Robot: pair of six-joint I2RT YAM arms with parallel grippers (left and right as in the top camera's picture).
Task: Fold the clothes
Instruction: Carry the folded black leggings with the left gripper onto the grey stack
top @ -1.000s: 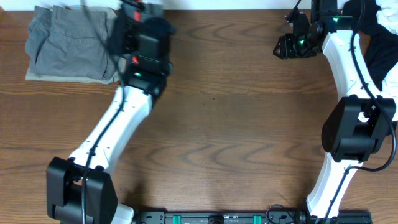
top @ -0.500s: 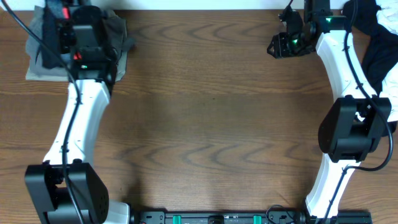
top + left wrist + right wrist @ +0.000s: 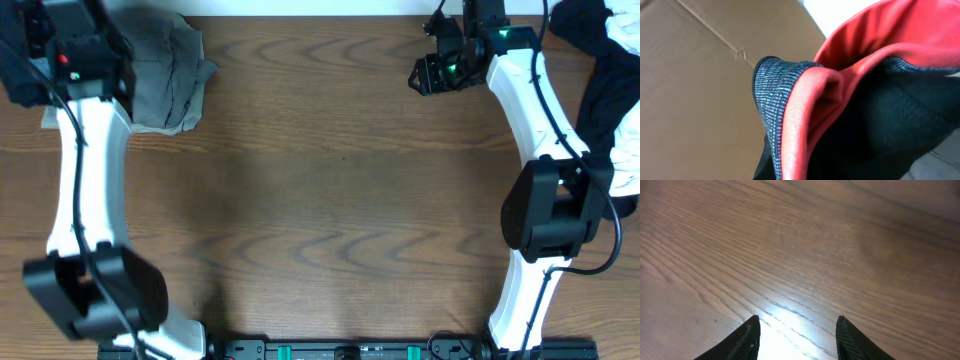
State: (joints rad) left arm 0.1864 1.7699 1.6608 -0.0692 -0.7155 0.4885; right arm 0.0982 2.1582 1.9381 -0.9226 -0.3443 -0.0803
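L pincer [image 3: 62, 30] pinched on black garment [image 3: 880, 115] | R pincer [image 3: 798, 326] half-wide, empty | risk: if I yank, fabric slips out

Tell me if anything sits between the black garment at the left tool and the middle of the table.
Yes: the grey folded clothes lie just right of the black garment, on its centre-facing side. Past them the wooden table shows bare to the middle; the right tool hangs far right, off that path.

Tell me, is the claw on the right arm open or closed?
Open. In the right wrist view the right gripper's two fingertips stand apart, with only bare table showing between them.
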